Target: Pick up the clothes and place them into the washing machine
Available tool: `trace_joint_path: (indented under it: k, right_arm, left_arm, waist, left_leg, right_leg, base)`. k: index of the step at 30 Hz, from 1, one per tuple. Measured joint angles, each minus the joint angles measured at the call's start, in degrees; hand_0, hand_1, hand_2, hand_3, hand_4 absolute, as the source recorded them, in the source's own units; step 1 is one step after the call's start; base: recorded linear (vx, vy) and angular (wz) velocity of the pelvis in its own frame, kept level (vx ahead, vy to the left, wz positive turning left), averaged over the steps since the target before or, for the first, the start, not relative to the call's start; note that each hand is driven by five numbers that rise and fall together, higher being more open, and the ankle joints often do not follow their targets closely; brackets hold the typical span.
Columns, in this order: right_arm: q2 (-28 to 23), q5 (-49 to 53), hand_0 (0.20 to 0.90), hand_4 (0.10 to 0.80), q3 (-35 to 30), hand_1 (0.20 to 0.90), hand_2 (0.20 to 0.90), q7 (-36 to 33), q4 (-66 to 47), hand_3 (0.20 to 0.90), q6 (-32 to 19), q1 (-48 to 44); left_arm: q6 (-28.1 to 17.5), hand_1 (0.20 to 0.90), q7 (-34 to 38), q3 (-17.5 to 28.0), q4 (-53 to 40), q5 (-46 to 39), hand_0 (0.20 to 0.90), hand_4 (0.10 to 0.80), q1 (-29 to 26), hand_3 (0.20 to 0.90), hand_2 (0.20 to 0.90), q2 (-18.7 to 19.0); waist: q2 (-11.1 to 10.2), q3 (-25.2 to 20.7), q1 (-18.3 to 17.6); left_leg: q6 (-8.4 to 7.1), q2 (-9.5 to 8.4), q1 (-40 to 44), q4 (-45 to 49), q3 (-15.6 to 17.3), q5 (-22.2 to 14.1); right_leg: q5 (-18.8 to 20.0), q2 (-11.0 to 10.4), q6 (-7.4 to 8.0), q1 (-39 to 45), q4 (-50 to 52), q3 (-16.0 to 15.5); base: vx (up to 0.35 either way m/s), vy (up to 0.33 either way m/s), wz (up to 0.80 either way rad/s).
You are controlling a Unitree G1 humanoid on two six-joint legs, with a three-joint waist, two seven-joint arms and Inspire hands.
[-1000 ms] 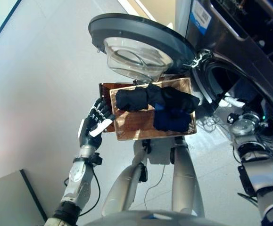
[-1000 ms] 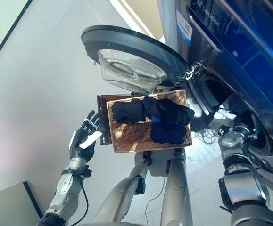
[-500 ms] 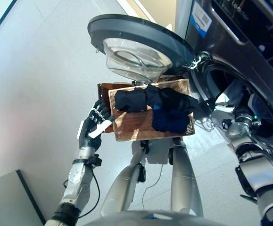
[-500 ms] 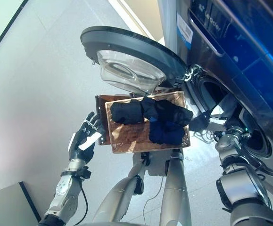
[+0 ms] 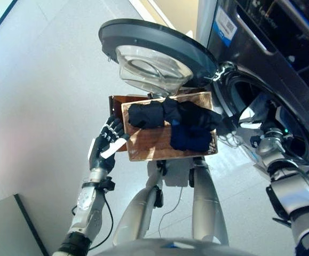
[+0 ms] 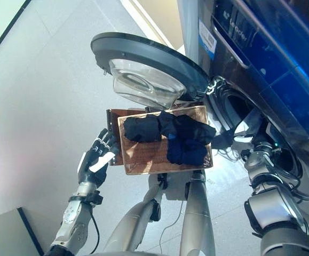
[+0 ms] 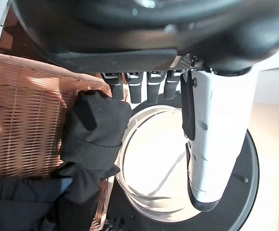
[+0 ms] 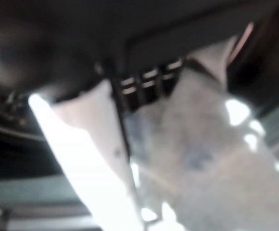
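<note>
A wicker basket (image 5: 150,142) stands before the washing machine and holds dark clothes: a black rolled garment (image 5: 149,114) across its top and a navy one (image 5: 190,137) below it. My left hand (image 5: 107,143) is open at the basket's left edge, holding nothing; its wrist view shows the black garment (image 7: 93,130) just past the fingers (image 7: 139,86). My right hand (image 5: 249,116) is at the lower rim of the drum opening (image 5: 271,109), right of the basket. Its fingers (image 8: 149,82) look straight, with a greyish cloth in them.
The machine's round door (image 5: 154,50) hangs wide open above the basket, its glass bowl (image 7: 153,168) facing me. A brown board (image 5: 117,106) sticks out behind the basket's left side. A grey panel (image 5: 5,229) lies on the floor at lower left.
The view has shifted a little. My right hand has edged slightly out of the drum mouth toward the basket. The left hand and the clothes have stayed put.
</note>
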Motion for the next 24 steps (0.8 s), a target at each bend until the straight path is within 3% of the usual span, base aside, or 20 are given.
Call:
trace_joint_path:
  k: [23,24]
  right_arm:
    - [-0.2,-11.7,0.9,0.8,6.8,0.9,0.9,0.5,3.2,0.9,5.2,-1.8]
    - [-0.3,-12.9,0.842,0.759,8.5,0.842,0.842,0.6,2.8,0.842,5.8,-1.7]
  left_arm:
    - [1.2,0.9,0.1,0.2,0.1,2.3,0.9,0.8,0.3,0.9,0.9,-1.6]
    - [1.2,0.9,0.1,0.2,0.1,2.4,0.9,0.8,0.3,0.9,0.9,-1.6]
  waist:
    - [0.1,0.0,1.8]
    - [0.1,0.0,1.8]
  left_leg:
    - [-0.44,-0.1,0.0,0.0,-0.2,0.0]
    - [-0.44,-0.09,-0.1,0.0,-0.1,0.0]
  right_leg:
    - [-0.1,-0.4,0.04,-0.2,0.6,0.0]
    - [-0.1,-0.4,0.04,-0.3,0.6,0.0]
  base:
    - [0.0,0.0,0.0]
    - [0.0,0.0,0.0]
